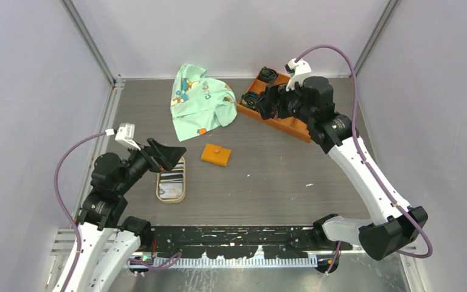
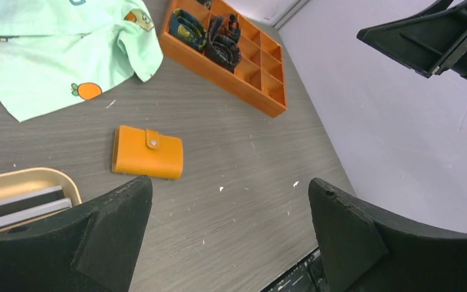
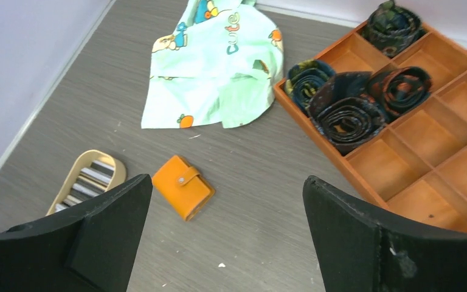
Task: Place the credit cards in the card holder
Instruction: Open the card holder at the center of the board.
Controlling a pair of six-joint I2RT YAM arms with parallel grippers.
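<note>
A: Where do the cards sit relative to the arms?
B: The thin flat plastic credit cards (image 1: 171,180), in dark, white and striped prints, are stacked in the tan oval dish (image 1: 171,201) on the left of the bench (image 1: 267,182). Left pincer (image 1: 171,156) hangs over the dish's far end. Jaws spread wide, nothing in them. In its wrist view the cards show at the lower left, just by the left finger.
A: Dish axis?
B: Long axis runs near-to-far. Cards lie across it, long edges left-right. Can't tell if they're overlapped flat or leaning on edge.
A: Holder?
B: Small orange folding card holder (image 1: 216,154), closed, snap button up. It lies flat on the bench just right of the dish's far end, not touching it. Long axis roughly left-right, slightly skewed.
A: Right arm?
B: Right pincer (image 1: 270,101) is out over the orange compartmented tray (image 1: 292,126) at the far right, by the rolled dark ties (image 3: 346,112). Also wide open and empty. The holder is toward the near left of it, well apart. The cards are farther again.
A: So left takes the cards.
B: My read, yes. Left is nearer to both. The holder needs unsnapping first, probably a two-arm job, so right would have to come in toward centre. Mint-green printed cloth (image 1: 199,100) lies beyond the holder, out of the path.
</note>
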